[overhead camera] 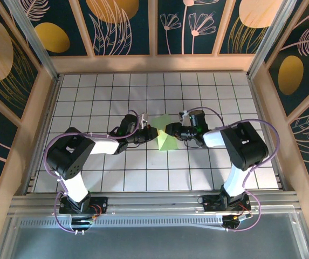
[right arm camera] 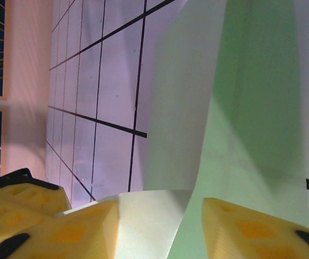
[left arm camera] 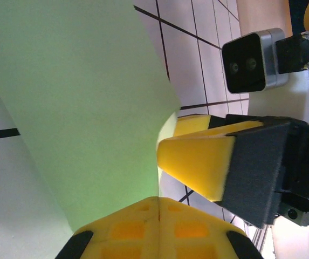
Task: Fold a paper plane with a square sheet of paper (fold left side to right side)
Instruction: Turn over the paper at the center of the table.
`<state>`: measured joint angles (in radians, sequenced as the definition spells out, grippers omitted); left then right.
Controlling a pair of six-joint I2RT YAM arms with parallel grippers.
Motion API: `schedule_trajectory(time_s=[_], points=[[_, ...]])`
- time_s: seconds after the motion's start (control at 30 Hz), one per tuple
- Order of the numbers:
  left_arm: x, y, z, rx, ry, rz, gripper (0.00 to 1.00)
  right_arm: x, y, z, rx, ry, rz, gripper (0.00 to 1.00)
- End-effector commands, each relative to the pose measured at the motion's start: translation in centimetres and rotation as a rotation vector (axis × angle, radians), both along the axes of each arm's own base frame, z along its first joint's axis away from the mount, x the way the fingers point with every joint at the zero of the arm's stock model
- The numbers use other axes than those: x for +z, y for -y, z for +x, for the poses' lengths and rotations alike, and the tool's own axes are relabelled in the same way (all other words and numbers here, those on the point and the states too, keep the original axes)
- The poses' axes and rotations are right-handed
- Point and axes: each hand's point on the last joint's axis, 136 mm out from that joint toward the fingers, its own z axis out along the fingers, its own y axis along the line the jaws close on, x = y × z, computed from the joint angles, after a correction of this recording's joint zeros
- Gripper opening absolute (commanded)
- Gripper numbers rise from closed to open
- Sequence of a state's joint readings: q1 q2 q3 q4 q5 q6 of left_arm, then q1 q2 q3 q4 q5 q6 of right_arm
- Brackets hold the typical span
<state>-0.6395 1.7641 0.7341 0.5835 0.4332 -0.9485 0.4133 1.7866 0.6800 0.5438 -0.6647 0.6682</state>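
We see our right tool (right arm camera: 167, 229) with its yellow fingertips (right arm camera: 251, 229) standing apart, the pale green sheet of paper (right arm camera: 251, 108) rising between them; the white gridded counter (right arm camera: 111, 81) stretches away on the left.

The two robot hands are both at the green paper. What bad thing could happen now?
1. Tear: the left gripper seems to pinch the paper, while the right gripper has its jaws apart around another edge. If it clamps and the arms pull apart, the paper might rip.
2. Crooked fold: the paper is lifted and bent, not flat, so a crease could land off line.
3. Bump: the grippers sit very close together and could knock each other.
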Motion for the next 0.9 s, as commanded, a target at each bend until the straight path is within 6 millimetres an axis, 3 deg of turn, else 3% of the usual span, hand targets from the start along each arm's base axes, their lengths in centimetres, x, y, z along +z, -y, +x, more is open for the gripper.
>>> schedule_trajectory(time_s=[0.0,0.1,0.23,0.4,0.47,0.6,0.77,0.87], points=[[0.2,-0.3,0.3,0.021,0.012,-0.007,0.00,1.3,-1.3,0.9,0.019,0.052,0.053,0.35],[-0.2,-0.5,0.3,0.029,0.007,0.008,0.01,1.2,-1.5,1.0,0.018,0.056,0.055,0.21],[-0.1,-1.3,0.5,0.060,0.023,0.046,0.14,1.0,-1.2,1.3,-0.005,0.065,0.038,0.00],[1.6,-2.4,0.8,0.101,0.077,0.082,0.23,1.9,-0.8,1.7,-0.024,0.108,0.022,0.00],[2.6,-3.0,0.9,0.130,0.099,0.091,0.35,2.8,-0.5,2.0,-0.030,0.135,0.017,0.00],[5.7,-4.9,1.2,0.219,0.165,0.066,0.66,6.6,0.5,2.7,-0.054,0.230,0.047,0.00],[11.2,-6.8,1.3,0.302,0.281,-0.038,0.95,14.0,2.0,3.1,-0.077,0.400,0.119,0.00],[15.1,-6.5,0.9,0.275,0.363,-0.163,0.99,18.4,2.4,2.7,-0.076,0.494,0.171,0.00]])
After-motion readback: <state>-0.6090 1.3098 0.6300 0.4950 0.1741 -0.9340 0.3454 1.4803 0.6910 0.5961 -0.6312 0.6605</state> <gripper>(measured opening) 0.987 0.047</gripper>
